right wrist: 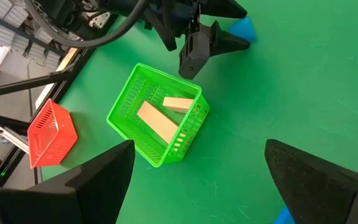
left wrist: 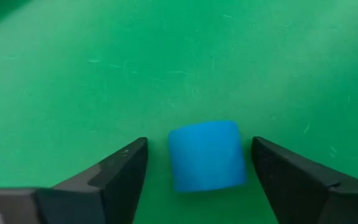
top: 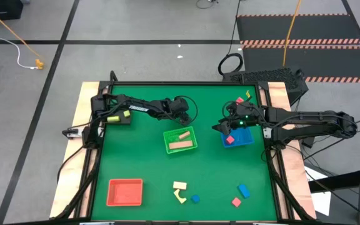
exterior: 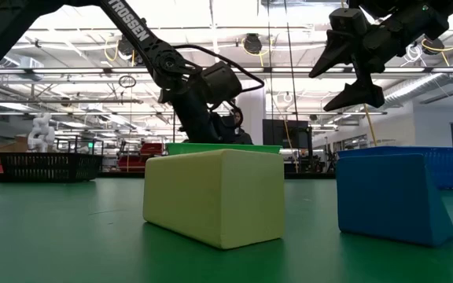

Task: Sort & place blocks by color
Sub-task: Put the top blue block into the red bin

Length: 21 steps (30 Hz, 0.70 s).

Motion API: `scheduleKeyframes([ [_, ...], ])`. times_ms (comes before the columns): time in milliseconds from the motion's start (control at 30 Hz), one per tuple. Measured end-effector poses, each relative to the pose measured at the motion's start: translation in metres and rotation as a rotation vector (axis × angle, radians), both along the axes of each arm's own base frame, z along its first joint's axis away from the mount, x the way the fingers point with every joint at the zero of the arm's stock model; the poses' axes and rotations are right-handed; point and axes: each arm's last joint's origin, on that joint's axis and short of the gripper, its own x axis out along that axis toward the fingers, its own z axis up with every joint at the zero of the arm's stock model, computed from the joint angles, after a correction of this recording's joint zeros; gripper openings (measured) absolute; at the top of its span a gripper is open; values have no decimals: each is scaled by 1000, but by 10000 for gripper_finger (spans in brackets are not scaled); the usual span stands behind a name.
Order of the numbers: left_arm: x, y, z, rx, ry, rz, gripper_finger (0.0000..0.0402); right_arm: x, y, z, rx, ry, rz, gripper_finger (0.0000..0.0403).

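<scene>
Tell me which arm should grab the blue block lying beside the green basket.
Left. The left gripper is open with the blue block between its fingers, apart from both. The right gripper hangs open near the blue basket.

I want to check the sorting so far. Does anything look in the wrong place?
Yes. The green basket holds two plain wooden blocks, not green ones. The blue basket holds a red block. Neither matches by colour. The left pincer is open around a blue block on the mat.
</scene>
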Motion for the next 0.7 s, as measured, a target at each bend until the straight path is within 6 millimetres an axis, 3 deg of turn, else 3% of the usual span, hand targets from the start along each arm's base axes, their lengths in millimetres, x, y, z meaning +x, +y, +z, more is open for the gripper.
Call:
scheduleKeyframes([
  [233, -1, 0, 0, -2, 15, -20, 157, 0, 0, 0, 0, 0, 0, 350],
  [500, -3, -1, -1, -16, 41, -16, 156, 0, 0, 0, 0, 0, 0, 350],
  [700, -7, -3, 12, -17, 28, -27, 156, 0, 0, 0, 0, 0, 0, 350],
])
